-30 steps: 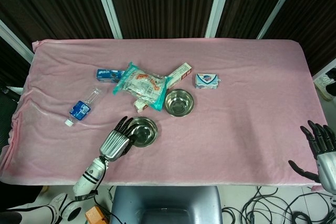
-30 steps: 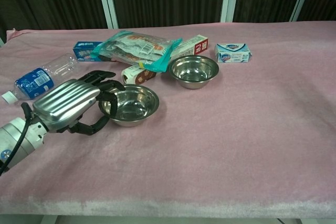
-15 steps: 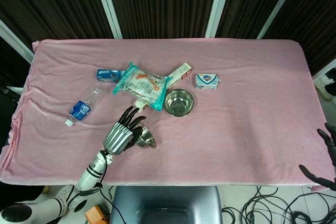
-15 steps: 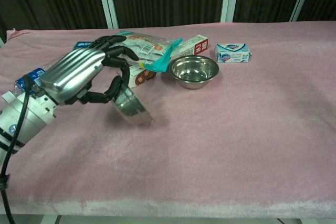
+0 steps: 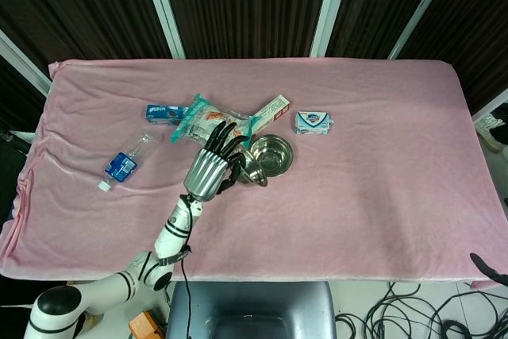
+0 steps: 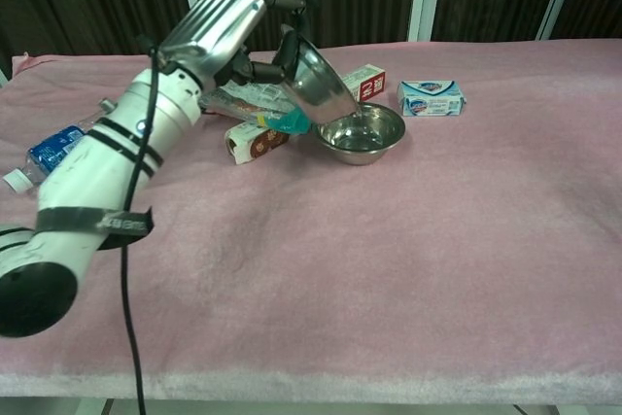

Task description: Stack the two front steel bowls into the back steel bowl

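My left hand point(image 5: 213, 169) point(image 6: 233, 18) grips a steel bowl point(image 5: 253, 169) point(image 6: 321, 80) by its rim. That bowl is lifted off the cloth and tipped steeply, its lower edge hanging just over the left rim of the back steel bowl point(image 5: 276, 155) point(image 6: 364, 133). The back bowl stands upright on the pink cloth. Only a dark fingertip of my right hand point(image 5: 481, 260) shows at the bottom right edge of the head view, far from the bowls.
Behind the hand lie a teal snack bag point(image 5: 208, 123), a blue box point(image 5: 163, 112), a red-and-white carton point(image 5: 275, 107) and a soap pack point(image 5: 314, 122). A water bottle point(image 5: 124, 164) lies to the left. A small brown-and-white pack point(image 6: 255, 140) sits beside the back bowl.
My left hand lifted the front bowl off the cloth and carried it back and to the right, up to the back bowl, tipping it. My right hand moved almost out of view.
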